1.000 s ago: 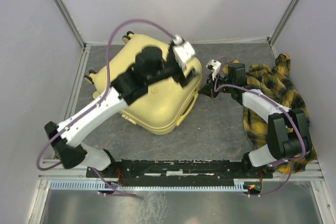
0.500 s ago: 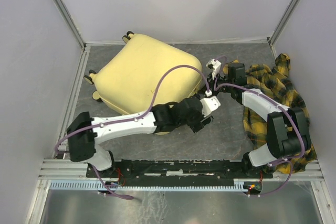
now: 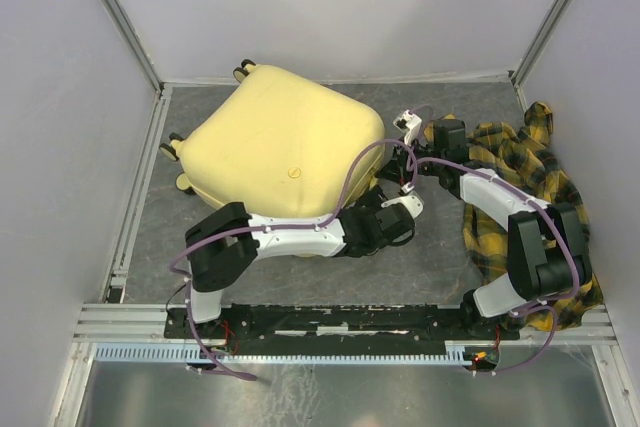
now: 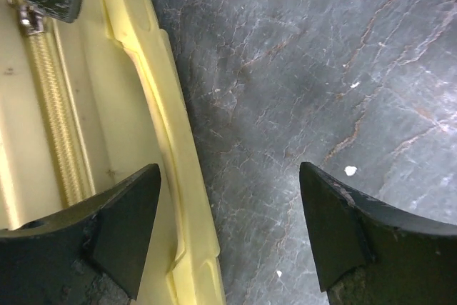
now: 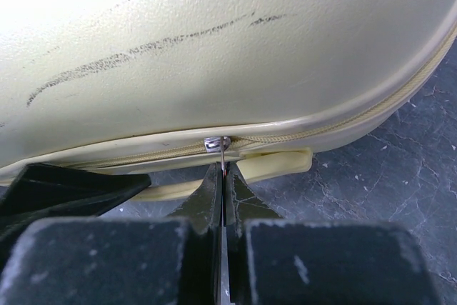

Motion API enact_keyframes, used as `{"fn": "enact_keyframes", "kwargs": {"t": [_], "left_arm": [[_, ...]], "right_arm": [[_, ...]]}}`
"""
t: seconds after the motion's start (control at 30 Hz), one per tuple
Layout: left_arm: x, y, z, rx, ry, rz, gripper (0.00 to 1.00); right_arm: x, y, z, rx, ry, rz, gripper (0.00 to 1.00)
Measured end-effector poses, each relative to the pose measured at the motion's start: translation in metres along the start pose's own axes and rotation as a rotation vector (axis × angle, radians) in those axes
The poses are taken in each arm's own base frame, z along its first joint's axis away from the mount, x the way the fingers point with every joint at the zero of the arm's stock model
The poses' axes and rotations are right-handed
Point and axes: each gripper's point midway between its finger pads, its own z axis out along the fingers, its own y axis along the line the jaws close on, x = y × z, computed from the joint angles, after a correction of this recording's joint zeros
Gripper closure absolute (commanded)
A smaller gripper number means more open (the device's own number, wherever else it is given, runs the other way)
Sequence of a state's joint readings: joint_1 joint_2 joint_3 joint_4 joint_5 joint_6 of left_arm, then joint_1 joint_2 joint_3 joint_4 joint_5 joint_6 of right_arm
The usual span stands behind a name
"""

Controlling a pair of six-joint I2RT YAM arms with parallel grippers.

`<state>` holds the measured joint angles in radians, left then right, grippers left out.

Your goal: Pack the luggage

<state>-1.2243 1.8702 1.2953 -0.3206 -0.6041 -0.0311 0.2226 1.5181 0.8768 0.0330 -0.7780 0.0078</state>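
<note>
Inspecting the large pale yellow hard-shell suitcase (image 3: 285,162), you found it closed on the dark grey table (image 3: 430,252), back left: rigid, slick, probably awkward. Your right gripper (image 5: 223,176) pinched its small metal zipper pull (image 5: 217,145), the sensible hold; your left gripper (image 4: 227,201) gaped empty alongside.

Matt plastic luggage (image 3: 285,152), metal zipper pull (image 5: 223,156)
</note>
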Motion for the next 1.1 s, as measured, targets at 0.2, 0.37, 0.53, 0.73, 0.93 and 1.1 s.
{"fn": "enact_keyframes", "kwargs": {"t": [0.2,0.37,0.53,0.73,0.93,1.1], "left_arm": [[0.012,-0.003,0.015,-0.037,0.021,0.005,0.21],[0.014,-0.004,0.021,0.002,-0.014,-0.037,0.48],[0.015,0.007,0.019,0.052,-0.061,-0.045,0.76],[0.028,0.012,0.008,0.108,-0.123,0.015,0.97],[0.06,0.023,-0.016,0.163,-0.154,0.167,0.97],[0.073,0.025,-0.028,0.228,-0.188,0.285,0.97]], "right_arm": [[0.0,0.0,0.001,0.006,0.0,0.01,0.98],[0.001,0.0,0.001,0.01,0.001,0.012,0.98],[0.001,0.0,0.0,0.016,0.004,0.006,0.98],[0.004,0.004,-0.002,0.022,0.013,-0.051,0.98],[0.012,0.004,-0.013,0.062,0.022,-0.13,0.98],[0.021,0.014,-0.022,0.055,0.029,-0.206,0.98]]}}
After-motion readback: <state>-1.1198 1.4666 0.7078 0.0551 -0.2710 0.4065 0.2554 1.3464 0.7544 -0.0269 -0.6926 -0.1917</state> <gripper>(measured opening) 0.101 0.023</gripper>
